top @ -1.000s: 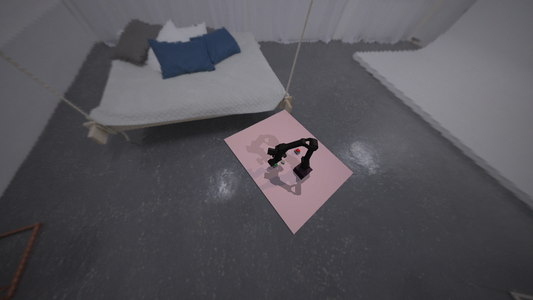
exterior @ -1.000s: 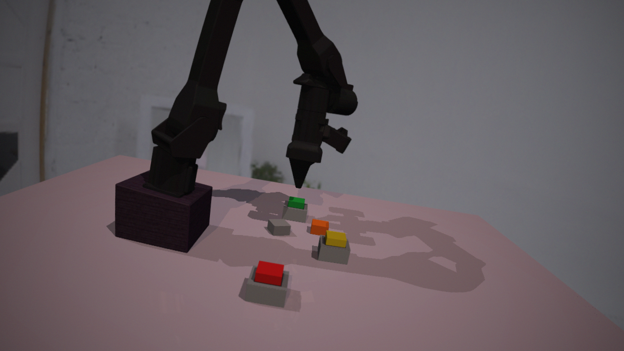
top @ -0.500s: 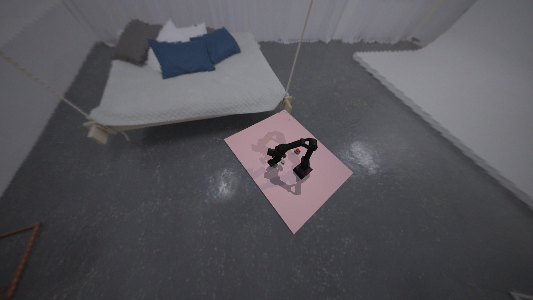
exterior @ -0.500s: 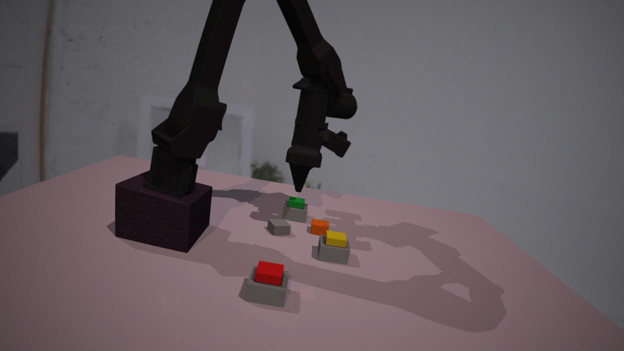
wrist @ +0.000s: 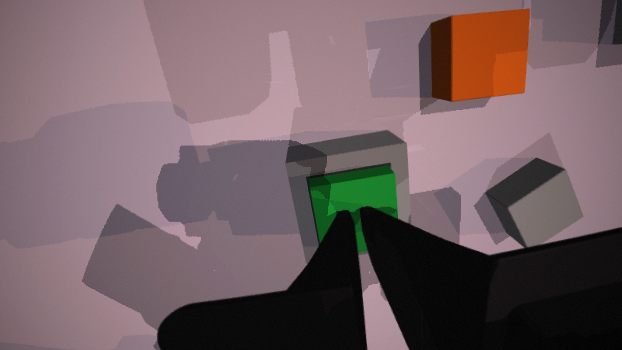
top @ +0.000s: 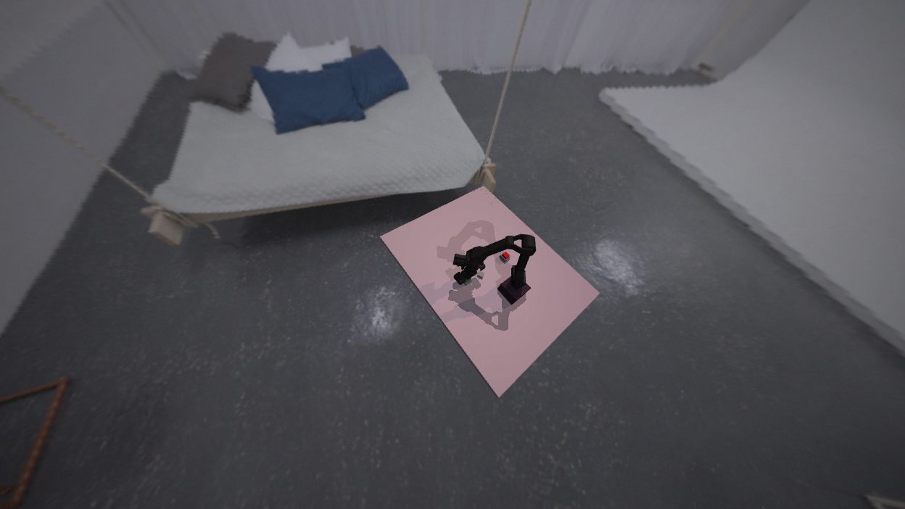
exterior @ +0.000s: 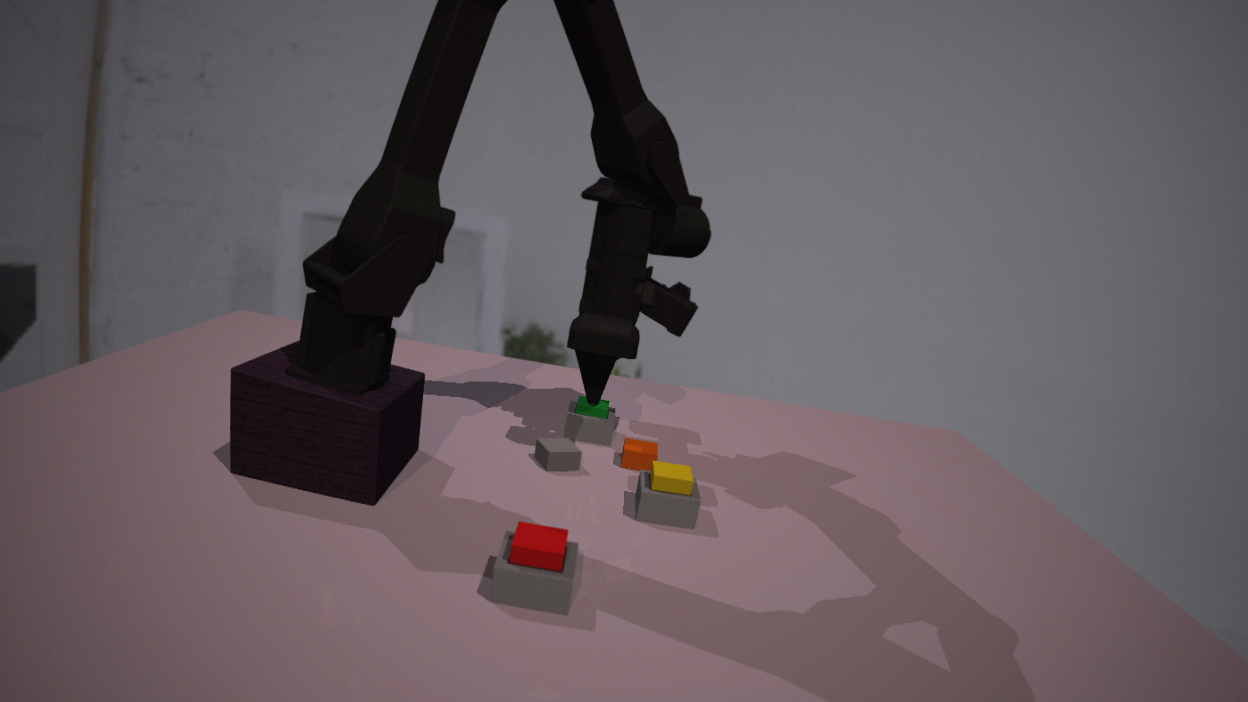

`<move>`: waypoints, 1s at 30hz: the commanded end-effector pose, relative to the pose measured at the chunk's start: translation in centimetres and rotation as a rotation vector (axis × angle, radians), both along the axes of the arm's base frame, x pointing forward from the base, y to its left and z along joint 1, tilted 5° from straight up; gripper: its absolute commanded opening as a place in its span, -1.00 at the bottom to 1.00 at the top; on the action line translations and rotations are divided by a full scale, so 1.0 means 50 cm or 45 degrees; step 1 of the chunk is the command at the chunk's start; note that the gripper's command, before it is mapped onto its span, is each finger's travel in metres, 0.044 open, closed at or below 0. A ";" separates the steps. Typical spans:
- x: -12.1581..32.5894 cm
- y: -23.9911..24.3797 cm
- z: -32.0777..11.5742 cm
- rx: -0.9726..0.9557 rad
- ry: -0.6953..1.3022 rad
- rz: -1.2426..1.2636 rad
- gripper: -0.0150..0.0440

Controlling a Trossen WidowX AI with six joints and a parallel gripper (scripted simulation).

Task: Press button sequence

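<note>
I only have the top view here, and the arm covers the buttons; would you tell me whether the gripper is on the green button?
Observer: Yes. In the wrist view the shut gripper has its tips on the green button.
Operator: Thank you. Is it pressed in?
Observer: In the exterior view the green cap stands lower above its housing than the red button does.
Operator: Are any blocks touched?
Observer: No. The orange block and the grey block lie apart from the fingers.

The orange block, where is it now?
In the exterior view the orange block lies on the pink table between the green button and yellow button, apart from both.
</note>
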State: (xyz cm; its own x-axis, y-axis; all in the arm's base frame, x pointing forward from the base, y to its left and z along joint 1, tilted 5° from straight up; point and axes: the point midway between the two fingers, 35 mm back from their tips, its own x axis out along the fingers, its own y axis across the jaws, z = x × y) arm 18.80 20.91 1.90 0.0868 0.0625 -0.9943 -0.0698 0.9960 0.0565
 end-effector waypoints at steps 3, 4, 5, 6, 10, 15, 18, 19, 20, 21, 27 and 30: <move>0.001 -0.001 -0.006 -0.004 -0.004 0.003 -0.42; 0.001 -0.001 -0.006 -0.004 -0.004 0.003 -0.42; 0.001 -0.001 -0.006 -0.004 -0.004 0.003 -0.42; 0.001 -0.001 -0.006 -0.004 -0.004 0.003 -0.42; 0.001 -0.001 -0.006 -0.004 -0.004 0.003 -0.42; 0.001 -0.001 -0.006 -0.004 -0.004 0.003 -0.42; 0.001 -0.001 -0.006 -0.004 -0.004 0.003 -0.42; 0.001 -0.001 -0.006 -0.004 -0.004 0.003 -0.42; 0.000 0.000 0.000 -0.001 0.000 0.000 -0.42; -0.001 -0.001 0.015 -0.002 -0.001 0.001 -0.42; -0.004 -0.004 0.059 -0.004 -0.004 0.003 -0.42; -0.004 -0.004 0.057 -0.004 -0.004 0.003 -0.42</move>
State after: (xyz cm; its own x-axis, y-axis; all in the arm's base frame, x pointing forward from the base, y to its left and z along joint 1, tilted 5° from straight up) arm 18.63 20.81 4.52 0.0882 0.0644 -0.9940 -0.0722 0.9957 0.0581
